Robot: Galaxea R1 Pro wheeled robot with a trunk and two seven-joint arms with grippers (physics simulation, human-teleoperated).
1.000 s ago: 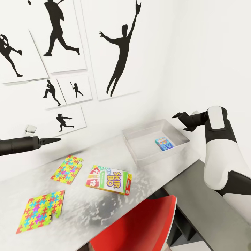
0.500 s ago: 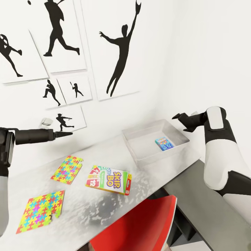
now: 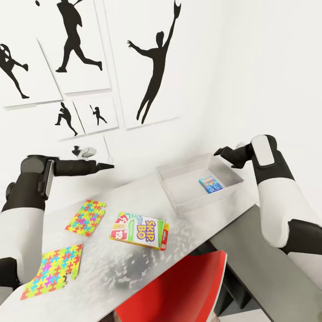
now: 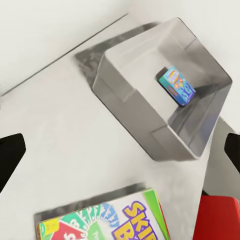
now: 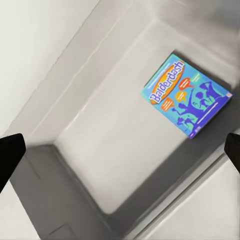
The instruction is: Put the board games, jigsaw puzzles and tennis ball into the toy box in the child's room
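Board game [image 3: 211, 184] in toy box [image 3: 179, 172]

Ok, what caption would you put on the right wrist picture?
Open right gripper above the light grey toy box holding one small blue Balderdash game box.

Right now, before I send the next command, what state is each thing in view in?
toy box: upright on the table, open-topped, holding one game.
blue game box: lying flat inside the toy box, lid up.
Skip-Bo box: flat on the table, outside the bin.
two jigsaw puzzles: flat on the table, apart.
left tool: open, empty, above the table.
right tool: open, empty, over the toy box.
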